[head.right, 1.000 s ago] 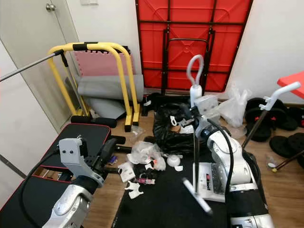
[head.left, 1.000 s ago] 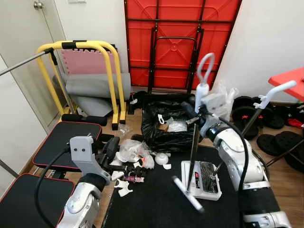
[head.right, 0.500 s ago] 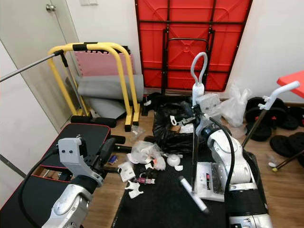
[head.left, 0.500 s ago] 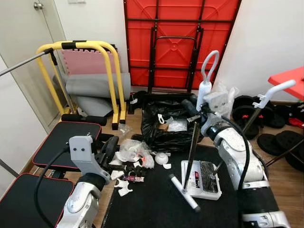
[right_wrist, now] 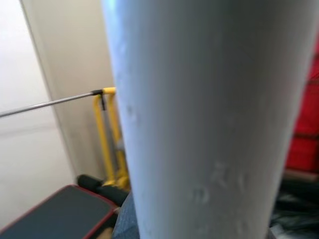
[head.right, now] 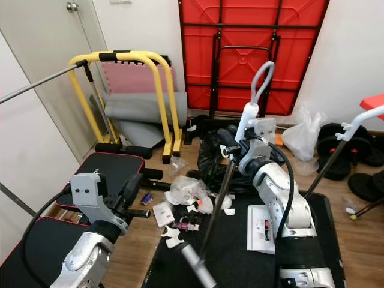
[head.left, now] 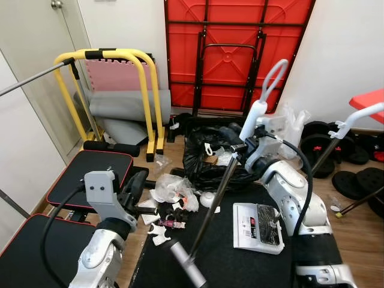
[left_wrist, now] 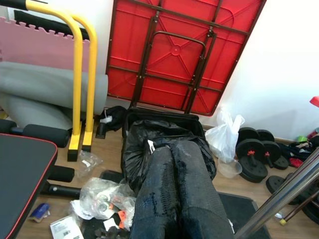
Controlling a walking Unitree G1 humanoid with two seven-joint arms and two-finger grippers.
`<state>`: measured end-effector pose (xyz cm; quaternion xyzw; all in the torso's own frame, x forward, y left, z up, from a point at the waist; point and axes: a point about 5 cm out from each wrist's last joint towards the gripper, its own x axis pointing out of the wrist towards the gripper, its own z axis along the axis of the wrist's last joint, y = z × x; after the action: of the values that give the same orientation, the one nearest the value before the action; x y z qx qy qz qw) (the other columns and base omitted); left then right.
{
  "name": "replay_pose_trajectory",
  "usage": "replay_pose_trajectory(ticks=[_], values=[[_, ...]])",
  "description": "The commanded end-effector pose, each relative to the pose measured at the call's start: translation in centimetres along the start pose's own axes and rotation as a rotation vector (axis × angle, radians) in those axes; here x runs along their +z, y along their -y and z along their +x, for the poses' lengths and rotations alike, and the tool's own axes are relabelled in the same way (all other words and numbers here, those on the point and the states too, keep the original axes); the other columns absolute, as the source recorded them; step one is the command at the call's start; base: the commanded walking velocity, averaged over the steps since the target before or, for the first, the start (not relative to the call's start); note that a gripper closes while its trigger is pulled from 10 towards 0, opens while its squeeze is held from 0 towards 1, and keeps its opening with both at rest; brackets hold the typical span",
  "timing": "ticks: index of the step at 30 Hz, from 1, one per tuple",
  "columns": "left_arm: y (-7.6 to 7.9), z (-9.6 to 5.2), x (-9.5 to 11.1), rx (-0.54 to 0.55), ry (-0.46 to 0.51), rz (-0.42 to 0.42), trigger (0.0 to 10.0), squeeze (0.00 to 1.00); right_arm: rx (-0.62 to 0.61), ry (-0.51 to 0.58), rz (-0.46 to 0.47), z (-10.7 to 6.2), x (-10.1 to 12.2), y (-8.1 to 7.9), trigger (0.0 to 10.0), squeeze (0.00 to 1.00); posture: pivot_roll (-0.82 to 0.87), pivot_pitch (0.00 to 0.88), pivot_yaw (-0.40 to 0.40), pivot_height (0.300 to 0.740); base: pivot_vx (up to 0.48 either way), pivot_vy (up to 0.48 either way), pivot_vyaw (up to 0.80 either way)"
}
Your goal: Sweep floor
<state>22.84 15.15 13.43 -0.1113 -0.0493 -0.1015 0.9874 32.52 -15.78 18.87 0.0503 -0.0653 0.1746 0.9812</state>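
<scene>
My right gripper (head.left: 239,147) is shut on the broom's pole (head.left: 211,201), just under its white grip with a loop (head.left: 273,75). In the right wrist view the white grip (right_wrist: 209,119) stands right before the camera. The broom leans, and its grey head (head.left: 183,267) hangs over the black mat (head.left: 240,264) near me. White scraps and crumpled plastic (head.left: 171,192) lie on the wood floor and on the mat's left edge. My left gripper (head.left: 138,183) is held low beside that litter, its black fingers (left_wrist: 172,194) pressed shut on nothing.
An open black bin bag (head.left: 207,159) sits behind the litter. A white flat packet (head.left: 257,225) lies on the mat. Black bench pads (head.left: 90,174) and a yellow frame (head.left: 108,57) stand left, a red folded table (head.left: 240,54) at the wall, weight plates (head.left: 318,144) right.
The broom has tilted: its head swung left and nearer to me across the mat while the looped grip leaned right. The camera shifted slightly. My left gripper has hardly moved.
</scene>
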Motion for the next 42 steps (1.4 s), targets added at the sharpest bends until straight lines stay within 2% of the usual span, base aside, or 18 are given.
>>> replay_pose_trajectory(ticks=[1, 2, 3, 7, 27, 38, 42], values=[[-0.1, 0.0, -0.3, 0.012, -0.006, -0.004, 10.0, 0.00, -0.015, 0.083, -0.016, 0.1, 1.6, -0.1, 0.0, 0.00, -0.08, 0.000, -0.049, 0.740, 0.000, 0.000, 0.00], [-0.1, 0.0, -0.3, 0.012, -0.006, -0.004, 10.0, 0.00, -0.015, 0.083, -0.016, 0.1, 1.6, -0.1, 0.0, 0.00, -0.08, 0.000, -0.049, 0.740, 0.000, 0.000, 0.00], [-0.1, 0.0, -0.2, 0.018, -0.001, -0.002, 10.0, 0.00, -0.030, 0.084, -0.029, 0.2, 1.7, 0.0, 10.0, 0.00, -0.09, 0.000, -0.049, 0.740, 0.000, 0.000, 0.00], [-0.5, 0.1, 0.0, 0.040, 0.010, -0.015, 10.0, 0.00, -0.026, 0.071, -0.048, 0.2, 1.7, 0.0, 10.0, 0.00, -0.09, 0.000, -0.049, 0.740, 0.000, 0.000, 0.00], [-0.7, 0.1, -0.5, 0.051, -0.024, -0.010, 10.0, 0.00, 0.023, 0.059, 0.043, 0.2, 1.5, -0.5, 10.0, 0.00, -0.10, 0.000, -0.041, 0.740, 0.000, 0.000, 0.00], [-0.5, 0.0, -0.7, 0.025, -0.029, -0.025, 10.0, 0.00, 0.070, 0.053, 0.038, 0.1, 1.3, -1.2, 10.0, 0.00, -0.09, 0.000, -0.034, 0.740, 0.000, 0.000, 0.00], [-0.4, -0.1, -0.7, 0.021, -0.028, -0.030, 10.0, 0.00, 0.103, 0.050, 0.033, -0.1, 1.3, -1.5, 10.0, 0.00, -0.09, 0.000, -0.038, 0.740, 0.249, 0.000, 0.80]])
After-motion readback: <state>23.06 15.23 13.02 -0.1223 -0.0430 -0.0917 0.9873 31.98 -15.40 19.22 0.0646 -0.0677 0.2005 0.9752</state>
